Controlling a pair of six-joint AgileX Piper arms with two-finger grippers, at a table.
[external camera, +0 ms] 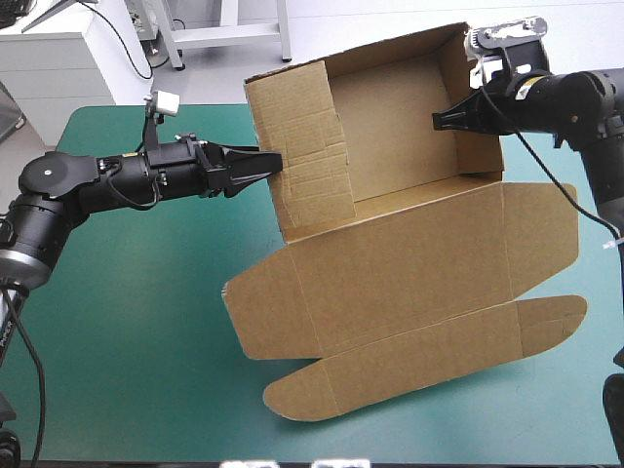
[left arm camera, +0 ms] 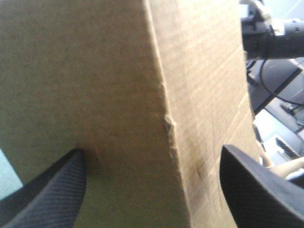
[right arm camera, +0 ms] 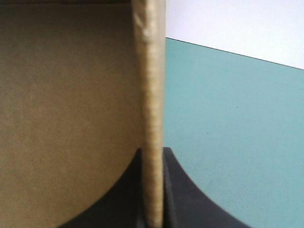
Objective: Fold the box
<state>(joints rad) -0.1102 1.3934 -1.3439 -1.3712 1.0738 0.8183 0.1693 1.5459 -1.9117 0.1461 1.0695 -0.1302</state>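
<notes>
Two side walls stand raised on the box (external camera: 390, 244), on the table (external camera: 127, 331), lid flat. The right gripper (external camera: 442, 120) pinches the right wall; the left gripper (external camera: 273, 161), wide, straddles the left. Wall-forming, I judge; next, tuck the left wall inward.

Left arm (external camera: 88, 185) stretches level, left gripper (left arm camera: 152, 152) fingers spread wide; right arm (external camera: 575, 97) is raised, right gripper (right arm camera: 153, 154) pinched on the box (external camera: 390, 107).

table (external camera: 136, 331) | teal-green cover (right arm camera: 228, 118), smooth and flat | far-left corner rounded | dark strip along near edge
</notes>
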